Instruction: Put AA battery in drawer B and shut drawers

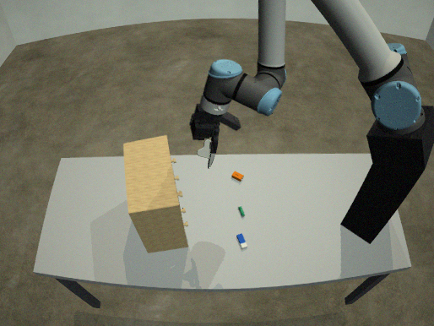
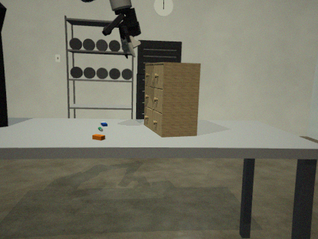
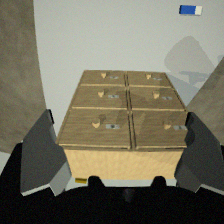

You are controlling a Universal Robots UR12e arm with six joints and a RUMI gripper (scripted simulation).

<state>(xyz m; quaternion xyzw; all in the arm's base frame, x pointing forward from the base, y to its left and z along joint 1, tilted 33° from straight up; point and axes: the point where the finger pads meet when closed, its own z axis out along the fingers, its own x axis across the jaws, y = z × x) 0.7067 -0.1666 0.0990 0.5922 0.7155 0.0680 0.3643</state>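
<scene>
The AA battery, a small green cylinder (image 1: pixel 241 211) (image 2: pixel 100 129), lies on the table (image 1: pixel 304 190) (image 2: pixel 55 140) in front of the chest's drawer side. The wooden chest (image 1: pixel 149 177) (image 2: pixel 180 99) (image 3: pixel 125 160) stands upright; its drawers look shut. Drawer B (image 2: pixel 159 82) (image 3: pixel 82 136) is the top drawer at left in the wrist view; its label is blurred there. My gripper (image 1: pixel 206 160) (image 2: pixel 131 51) (image 3: pixel 119 111) is open and empty, above and in front of the chest's top, toward the far table edge in the top view.
An orange block (image 1: pixel 237 176) (image 2: pixel 98 137) and a blue-and-white block (image 1: pixel 241 241) (image 2: pixel 104 124) (image 3: pixel 190 10) lie on either side of the battery. Small knobs stick out of the drawer fronts. A small yellow patch (image 3: pixel 81 180) shows beyond the chest top; what it is cannot be told.
</scene>
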